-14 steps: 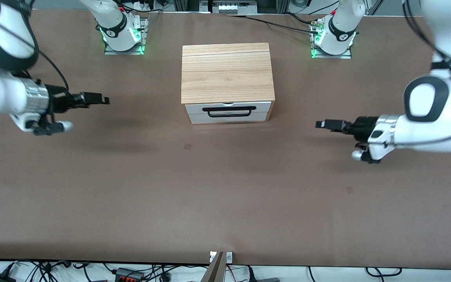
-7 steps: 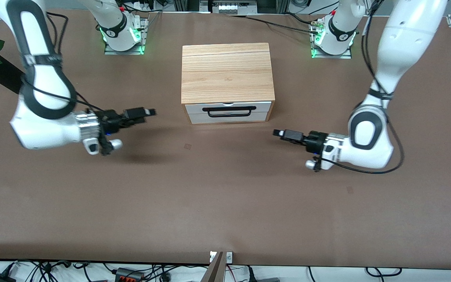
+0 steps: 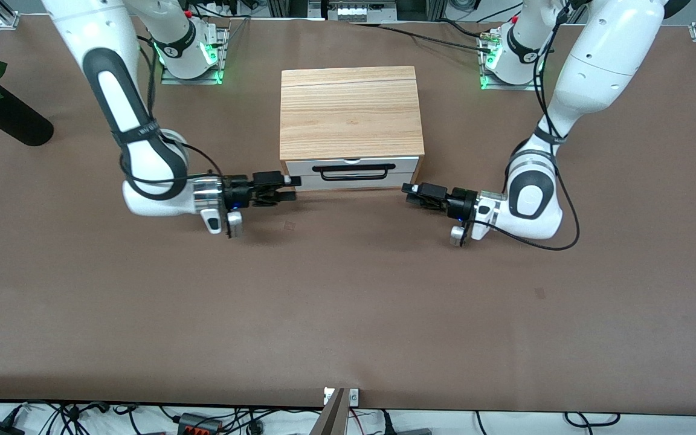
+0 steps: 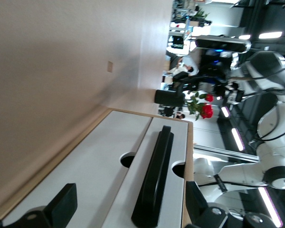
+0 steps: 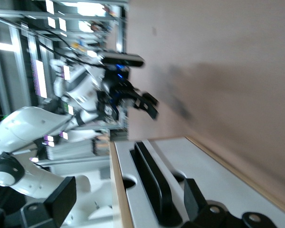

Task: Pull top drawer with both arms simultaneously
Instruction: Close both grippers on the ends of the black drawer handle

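The top drawer (image 3: 408, 161) sits shut in the light-wood box (image 3: 351, 112). Its white front carries a long black bar handle (image 3: 353, 172). My right gripper (image 3: 288, 188) is open and low in front of the drawer front, at the end toward the right arm. My left gripper (image 3: 409, 193) is open and low at the other end. Neither touches the handle. In the left wrist view the handle (image 4: 154, 183) lies between the open fingers (image 4: 61, 206), a short way off. In the right wrist view the handle (image 5: 152, 185) likewise lies between the open fingers (image 5: 61, 199).
A second white drawer front (image 3: 354, 182) lies below the top one. A black vase with a red rose (image 3: 6, 118) stands near the right arm's end of the table. The left gripper (image 5: 147, 102) shows farther off in the right wrist view.
Both arms have swung in from the table's ends and come down. Their open grippers now sit at the two ends of the drawer front. The drawer has not moved.
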